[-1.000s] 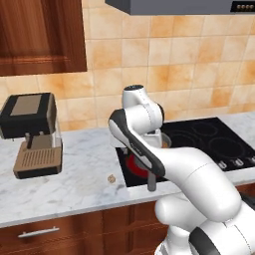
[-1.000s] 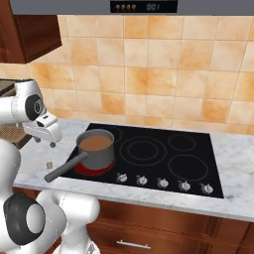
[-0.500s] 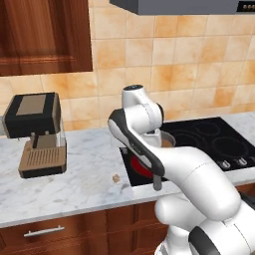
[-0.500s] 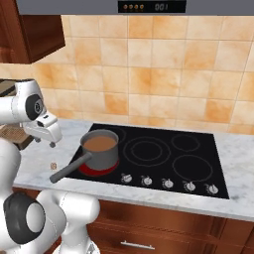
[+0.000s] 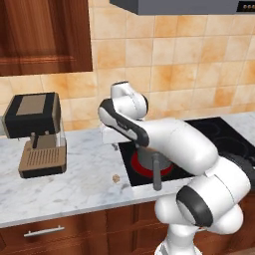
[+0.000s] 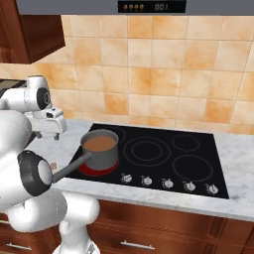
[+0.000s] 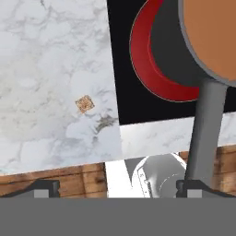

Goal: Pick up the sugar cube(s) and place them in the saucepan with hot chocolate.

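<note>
Your jaws (image 7: 115,189) stand wide apart, empty; the sugar cube (image 7: 84,104) lies on the bench (image 7: 46,69) ahead, slightly left. Centre over it, then descend, avoiding the saucepan (image 7: 209,41) handle at right.

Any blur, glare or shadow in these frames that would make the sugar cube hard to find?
Hand view: sugar cube sharp on the marble, a faint shadow beside it. Left base view: cube tiny and soft but distinct. Right base view: even flat lighting, no glare on the saucepan.

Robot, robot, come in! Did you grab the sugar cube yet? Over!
Not yet. Jaws open, empty, above the counter. Sugar cube lies alone on the marble, left of the cooktop. Saucepan waits on the red burner. Nothing in the way.
</note>
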